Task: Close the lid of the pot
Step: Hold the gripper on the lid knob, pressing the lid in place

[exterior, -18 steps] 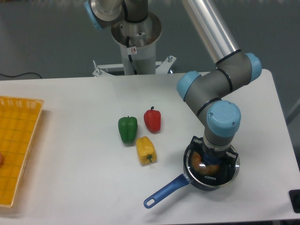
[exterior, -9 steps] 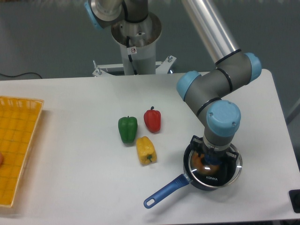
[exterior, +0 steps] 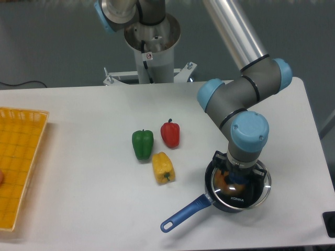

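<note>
While the wrist blocks the view of its fingers, the gripper [exterior: 235, 175] hangs straight down over the lid [exterior: 241, 188], and I cannot tell whether it grips the knob or has let go. The lid now sits a touch further toward three o'clock than a second ago, its rim overhanging the pot [exterior: 230, 205] on that side. Something orange shows through the glass. The pot's blue handle [exterior: 184, 213] runs out toward eight o'clock. Out at ten o'clock from the pot lie the yellow pepper [exterior: 163, 167], green pepper [exterior: 142, 144] and red pepper [exterior: 170, 133], unmoved; the yellow basket [exterior: 21, 157] holds the table's nine o'clock edge.
</note>
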`<state>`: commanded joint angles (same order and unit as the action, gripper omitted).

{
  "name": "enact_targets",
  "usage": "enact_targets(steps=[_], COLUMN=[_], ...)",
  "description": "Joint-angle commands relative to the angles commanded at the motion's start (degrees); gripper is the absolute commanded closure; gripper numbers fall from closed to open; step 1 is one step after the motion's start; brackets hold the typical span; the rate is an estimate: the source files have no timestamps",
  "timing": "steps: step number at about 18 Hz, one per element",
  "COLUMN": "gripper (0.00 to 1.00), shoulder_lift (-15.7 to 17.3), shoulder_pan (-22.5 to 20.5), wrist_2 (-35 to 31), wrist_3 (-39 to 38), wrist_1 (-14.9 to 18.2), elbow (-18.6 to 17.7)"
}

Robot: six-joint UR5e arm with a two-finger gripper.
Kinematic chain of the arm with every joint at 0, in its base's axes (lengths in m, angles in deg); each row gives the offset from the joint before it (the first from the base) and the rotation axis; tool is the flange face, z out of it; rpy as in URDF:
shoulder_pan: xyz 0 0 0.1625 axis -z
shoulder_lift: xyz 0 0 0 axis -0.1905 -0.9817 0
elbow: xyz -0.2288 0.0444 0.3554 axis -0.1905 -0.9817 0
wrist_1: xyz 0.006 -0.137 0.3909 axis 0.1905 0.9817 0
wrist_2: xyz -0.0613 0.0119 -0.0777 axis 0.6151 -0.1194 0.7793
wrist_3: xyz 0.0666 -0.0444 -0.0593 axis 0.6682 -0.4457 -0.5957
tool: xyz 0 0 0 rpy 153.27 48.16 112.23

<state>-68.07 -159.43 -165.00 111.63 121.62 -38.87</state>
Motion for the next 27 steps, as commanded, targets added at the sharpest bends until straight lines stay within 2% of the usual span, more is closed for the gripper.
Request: enact_targets(steps=[27], gripper=[0.06], shoulder_lift=[2.20], shoulder_pan=[-0.09], wrist_2=[0.00], wrist_3=[0.26], wrist_1=[-0.70], elbow=[-0.09])
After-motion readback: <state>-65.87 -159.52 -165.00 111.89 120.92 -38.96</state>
